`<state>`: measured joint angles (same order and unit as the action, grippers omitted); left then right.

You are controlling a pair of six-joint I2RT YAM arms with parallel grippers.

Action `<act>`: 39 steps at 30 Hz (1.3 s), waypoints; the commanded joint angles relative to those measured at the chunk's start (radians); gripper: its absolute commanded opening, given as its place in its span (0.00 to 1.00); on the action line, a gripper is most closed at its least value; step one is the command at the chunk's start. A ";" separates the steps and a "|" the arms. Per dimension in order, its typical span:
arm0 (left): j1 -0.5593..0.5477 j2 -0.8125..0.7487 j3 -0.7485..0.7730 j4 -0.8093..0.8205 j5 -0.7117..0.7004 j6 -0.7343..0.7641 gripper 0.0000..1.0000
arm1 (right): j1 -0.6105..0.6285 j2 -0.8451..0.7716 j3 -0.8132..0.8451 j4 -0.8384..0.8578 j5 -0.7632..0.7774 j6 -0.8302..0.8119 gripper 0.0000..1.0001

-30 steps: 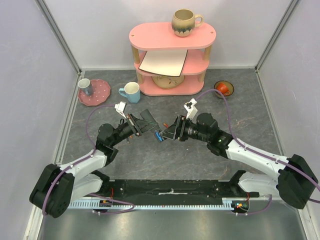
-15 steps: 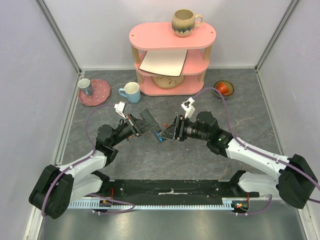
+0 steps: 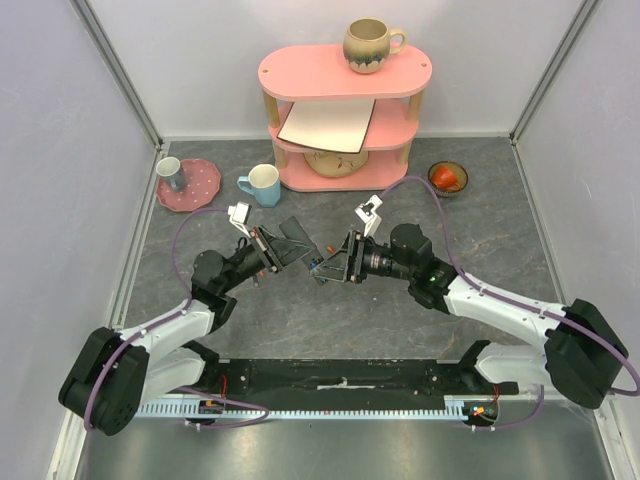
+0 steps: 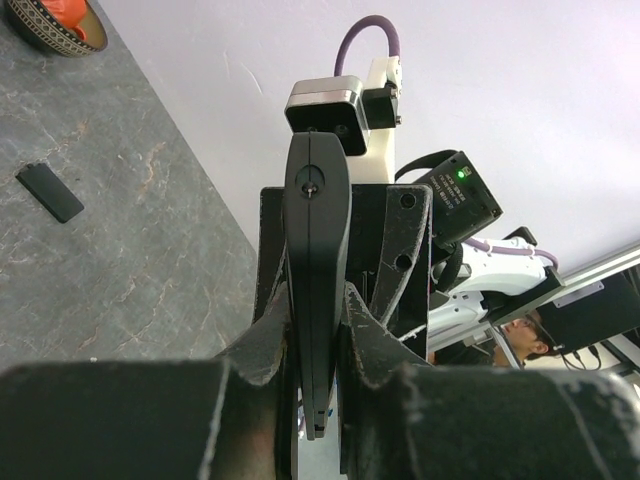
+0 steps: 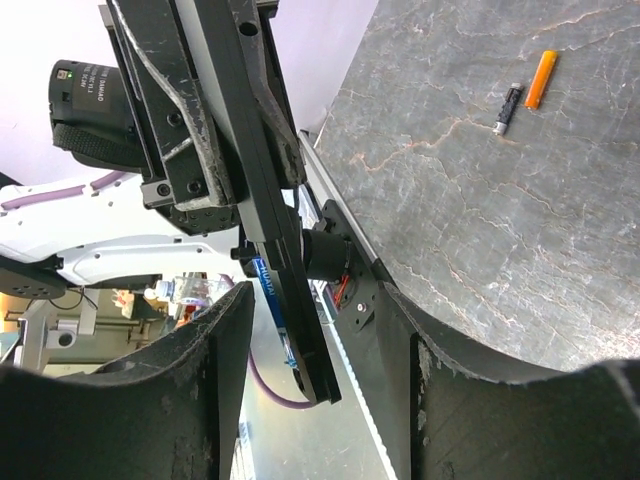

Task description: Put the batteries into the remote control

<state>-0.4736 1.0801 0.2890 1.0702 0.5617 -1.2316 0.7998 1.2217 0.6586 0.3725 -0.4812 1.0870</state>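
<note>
**Remote control [image 4: 317, 270] held edge-on above the worktop [image 3: 330, 320], at mid-table between the two facing arms.**

The remote is a slim, flat black bar. The left gripper [image 4: 318, 335] has its fingers [image 4: 262, 345] closed on the bar's two flat faces, which hide its lower part. The right gripper [image 5: 315, 300] faces it with its fingers [image 5: 170, 390] standing apart, and the bar's free end lies in the gap, touching neither. Two batteries lie close together on the worktop, one orange [image 5: 540, 78] and one dark [image 5: 509, 108], well apart from the remote. A small black flat piece [image 4: 50, 192] lies near a patterned bowl [image 4: 55, 25]. At the rear stand a pink shelf [image 3: 345, 75], a blue mug [image 3: 263, 185] and a pink plate [image 3: 195, 188].
</note>
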 commanded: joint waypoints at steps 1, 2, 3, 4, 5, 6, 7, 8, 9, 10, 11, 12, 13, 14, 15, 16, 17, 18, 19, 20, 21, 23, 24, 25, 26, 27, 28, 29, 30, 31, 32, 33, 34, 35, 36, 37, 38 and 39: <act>-0.002 -0.003 0.018 0.070 0.023 -0.006 0.02 | -0.014 -0.039 -0.010 0.069 -0.004 0.022 0.59; -0.002 -0.003 0.015 0.070 0.023 -0.005 0.02 | -0.016 -0.047 -0.011 0.066 0.004 0.024 0.57; -0.002 -0.006 0.013 0.071 0.023 -0.006 0.02 | -0.019 -0.051 -0.014 0.068 0.006 0.025 0.57; -0.002 -0.006 0.010 0.073 0.023 -0.006 0.02 | -0.025 -0.056 -0.017 0.069 0.007 0.027 0.56; -0.002 -0.008 0.009 0.073 0.023 -0.005 0.02 | -0.024 -0.057 -0.020 0.069 0.009 0.027 0.55; -0.002 -0.009 0.007 0.073 0.023 -0.006 0.02 | -0.028 -0.056 -0.022 0.066 0.009 0.027 0.54; -0.002 -0.009 0.006 0.073 0.021 -0.005 0.02 | -0.027 -0.056 -0.022 0.068 0.009 0.025 0.53; -0.002 -0.011 0.006 0.073 0.020 -0.005 0.02 | -0.027 -0.056 -0.022 0.066 0.010 0.022 0.52; -0.002 -0.011 0.006 0.074 0.020 -0.006 0.02 | -0.027 -0.054 -0.022 0.056 0.010 0.019 0.50; -0.002 -0.011 0.006 0.074 0.020 -0.006 0.02 | -0.027 -0.053 -0.022 0.051 0.010 0.011 0.49; -0.002 -0.011 0.007 0.074 0.018 -0.006 0.02 | -0.025 -0.051 -0.020 0.043 0.010 0.004 0.47; -0.002 -0.012 0.009 0.074 0.018 -0.006 0.02 | -0.027 -0.051 -0.016 0.022 0.009 -0.005 0.47; -0.002 -0.009 0.013 0.073 0.017 -0.008 0.02 | -0.025 -0.047 -0.013 0.011 0.009 -0.018 0.47; -0.002 -0.009 0.015 0.073 0.017 -0.008 0.02 | -0.025 -0.047 -0.008 0.003 0.007 -0.022 0.46; -0.002 -0.008 0.016 0.073 0.017 -0.008 0.02 | -0.025 -0.048 -0.008 -0.010 0.012 -0.029 0.45; -0.002 -0.008 0.021 0.073 0.015 -0.008 0.02 | -0.025 -0.048 -0.005 -0.018 0.013 -0.033 0.44; -0.002 -0.008 0.024 0.074 0.015 -0.009 0.02 | -0.025 -0.048 -0.005 -0.021 0.015 -0.038 0.43; -0.002 -0.006 0.025 0.074 0.015 -0.011 0.02 | -0.025 -0.050 -0.002 -0.033 0.018 -0.041 0.42; -0.002 -0.006 0.029 0.074 0.014 -0.012 0.02 | -0.025 -0.048 -0.004 -0.033 0.018 -0.044 0.39; -0.002 -0.005 0.032 0.074 0.012 -0.014 0.02 | -0.025 -0.047 -0.004 -0.040 0.019 -0.044 0.38; -0.002 -0.005 0.033 0.074 0.012 -0.017 0.02 | -0.025 -0.047 -0.002 -0.043 0.020 -0.047 0.37; -0.003 -0.002 0.039 0.074 0.009 -0.017 0.02 | -0.025 -0.041 0.001 -0.061 0.026 -0.056 0.35; -0.003 -0.002 0.042 0.074 0.007 -0.022 0.02 | -0.024 -0.037 0.003 -0.066 0.027 -0.059 0.35; -0.003 0.000 0.044 0.074 0.004 -0.022 0.02 | -0.024 -0.037 0.007 -0.070 0.033 -0.062 0.35; -0.003 0.001 0.045 0.074 0.003 -0.023 0.02 | -0.022 -0.036 0.012 -0.090 0.038 -0.073 0.34; -0.003 0.001 0.048 0.073 0.000 -0.023 0.02 | -0.016 -0.033 0.016 -0.101 0.046 -0.081 0.34; -0.003 0.001 0.049 0.073 -0.005 -0.025 0.02 | -0.014 -0.030 0.022 -0.109 0.053 -0.084 0.34; -0.003 0.003 0.050 0.073 -0.005 -0.026 0.02 | -0.011 -0.030 0.026 -0.115 0.055 -0.085 0.34; -0.003 0.004 0.053 0.074 -0.005 -0.028 0.02 | -0.011 -0.024 0.026 -0.116 0.055 -0.087 0.35; -0.003 0.006 0.053 0.074 -0.005 -0.028 0.02 | -0.010 -0.021 0.027 -0.116 0.056 -0.087 0.35; -0.003 0.007 0.053 0.074 -0.005 -0.028 0.02 | -0.007 -0.019 0.030 -0.122 0.056 -0.088 0.35; -0.003 0.006 0.053 0.076 -0.005 -0.026 0.02 | -0.007 -0.018 0.030 -0.124 0.056 -0.090 0.35; -0.003 0.007 0.053 0.073 -0.006 -0.025 0.02 | -0.007 -0.018 0.030 -0.124 0.056 -0.088 0.37; -0.003 0.007 0.052 0.073 -0.005 -0.026 0.02 | -0.007 -0.022 0.030 -0.127 0.056 -0.088 0.39; -0.003 0.004 0.049 0.073 -0.005 -0.023 0.02 | -0.007 -0.030 0.035 -0.133 0.061 -0.088 0.47; -0.003 0.004 0.045 0.071 -0.005 -0.022 0.02 | -0.010 -0.037 0.038 -0.139 0.070 -0.088 0.52; -0.003 0.001 0.042 0.068 -0.006 -0.017 0.02 | -0.010 -0.045 0.042 -0.155 0.081 -0.091 0.58; -0.003 0.000 0.035 0.065 -0.008 -0.014 0.02 | -0.011 -0.059 0.056 -0.165 0.085 -0.093 0.67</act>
<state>-0.4732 1.0927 0.2890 1.0653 0.5606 -1.2327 0.7883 1.1870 0.6701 0.2882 -0.4316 1.0222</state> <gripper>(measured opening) 0.179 0.554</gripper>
